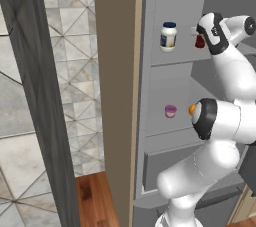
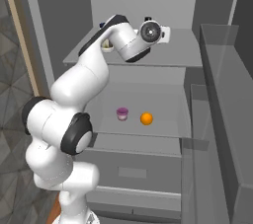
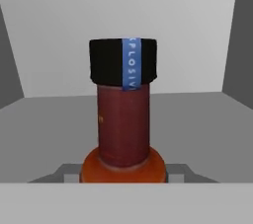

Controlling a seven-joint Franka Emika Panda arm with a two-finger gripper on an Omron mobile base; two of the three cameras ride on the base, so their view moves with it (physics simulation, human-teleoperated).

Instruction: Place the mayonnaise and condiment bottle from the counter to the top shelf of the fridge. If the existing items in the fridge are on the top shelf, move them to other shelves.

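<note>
The fridge [image 1: 150, 1] stands open. The white mayonnaise [image 1: 168, 36] jar with its blue lid stands on the top shelf [image 1: 175, 58] at the left; in the right base view the arm half hides the mayonnaise [image 2: 106, 45]. My gripper [image 1: 198, 35] reaches in over the shelf's right part, open around the red-brown condiment bottle [image 1: 200, 41]. In the hand view the condiment bottle [image 3: 123, 119] is upright and very close, with its black cap on top and its shoulder between the fingertips of the gripper [image 3: 123, 174]. Whether its base touches the shelf is hidden.
One shelf down [image 2: 163, 129] sit a pink cup [image 2: 122, 113] and an orange fruit [image 2: 146, 118]. Below is a grey drawer [image 2: 133, 171]. The fridge door [image 2: 222, 119] stands at the right. A tan cabinet panel [image 1: 115, 96] borders the fridge's left side.
</note>
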